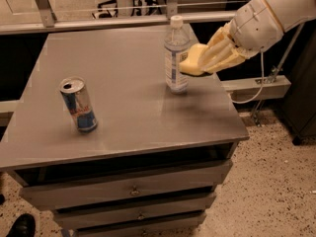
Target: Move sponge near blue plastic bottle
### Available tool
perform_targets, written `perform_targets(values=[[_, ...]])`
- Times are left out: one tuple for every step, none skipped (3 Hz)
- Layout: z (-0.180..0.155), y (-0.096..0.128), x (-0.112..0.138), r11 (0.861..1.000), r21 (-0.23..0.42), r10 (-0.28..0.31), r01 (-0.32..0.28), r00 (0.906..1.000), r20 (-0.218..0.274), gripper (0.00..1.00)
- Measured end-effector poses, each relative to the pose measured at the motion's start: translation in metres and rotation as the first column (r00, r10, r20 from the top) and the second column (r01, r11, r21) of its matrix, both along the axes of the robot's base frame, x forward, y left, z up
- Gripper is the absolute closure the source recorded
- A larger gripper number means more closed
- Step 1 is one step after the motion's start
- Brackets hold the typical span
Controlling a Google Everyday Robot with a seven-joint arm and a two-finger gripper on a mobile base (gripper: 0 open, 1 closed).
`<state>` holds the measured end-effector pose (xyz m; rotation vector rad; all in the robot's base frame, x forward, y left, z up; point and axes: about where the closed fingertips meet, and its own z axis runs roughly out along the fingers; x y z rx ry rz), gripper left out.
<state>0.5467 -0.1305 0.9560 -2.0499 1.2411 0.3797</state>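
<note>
The blue plastic bottle stands upright on the grey table, towards its back right, with a white cap. My gripper comes in from the right with cream-yellow fingers and is shut on the pale yellow sponge. The sponge hangs a little above the table, just right of the bottle and almost touching it.
A blue-silver drink can stands upright on the table's left part. The table has drawers under its front edge. A metal rail runs behind the table. A shoe shows on the floor at bottom left.
</note>
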Motion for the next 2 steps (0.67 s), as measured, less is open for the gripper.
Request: perform_targets(values=[[-0.007,0.001,-0.003,1.0,-0.001,0.014,-0.014,0.9999,-0.007,1.0],[-0.018,-0.004,-0.011,1.0,-0.007,0.011,-0.011,0.9997,-0.022,1.0]])
